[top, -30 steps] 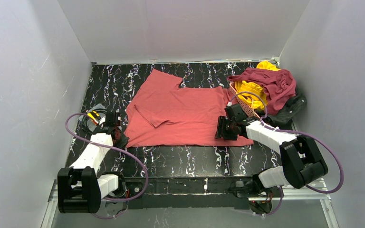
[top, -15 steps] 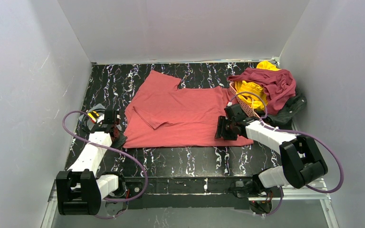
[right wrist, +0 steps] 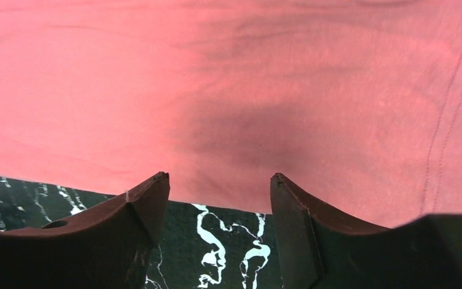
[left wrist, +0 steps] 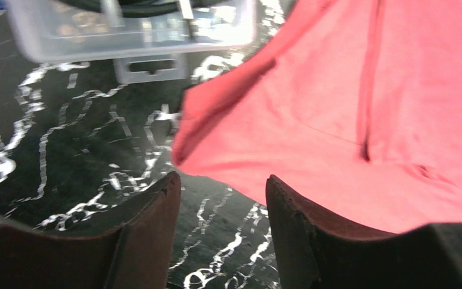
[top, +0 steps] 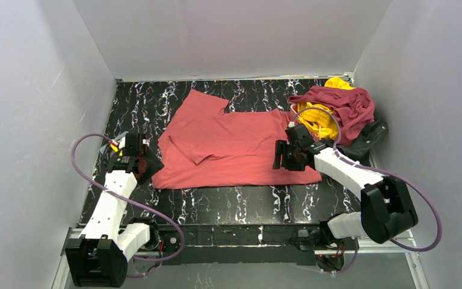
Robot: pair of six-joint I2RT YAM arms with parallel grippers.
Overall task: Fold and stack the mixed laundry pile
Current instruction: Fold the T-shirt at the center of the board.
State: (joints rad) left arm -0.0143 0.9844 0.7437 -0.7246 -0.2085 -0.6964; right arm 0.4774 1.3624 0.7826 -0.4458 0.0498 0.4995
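Observation:
A salmon-red shirt [top: 228,144] lies spread flat on the black marbled table [top: 228,208], one sleeve folded onto its body. My left gripper [top: 148,165] sits at the shirt's near-left corner [left wrist: 337,108], jaws open with only tabletop between the fingers [left wrist: 156,217]. My right gripper [top: 279,158] hovers over the shirt's near-right hem [right wrist: 228,90], also open and empty. The other laundry is heaped at the back right: a dark maroon garment [top: 344,105] over a yellow one [top: 314,117] and a charcoal-black one [top: 368,137].
A clear plastic box [left wrist: 126,27] with cables lies on the table just left of the shirt's corner, beside my left wrist [top: 115,147]. White walls close in the table on three sides. Purple cables loop from both arms.
The left jaws have opened at the shirt's near-left corner and that arm has stretched farther from its base. The right gripper has moved slightly away from the near edge and opened a bit wider.

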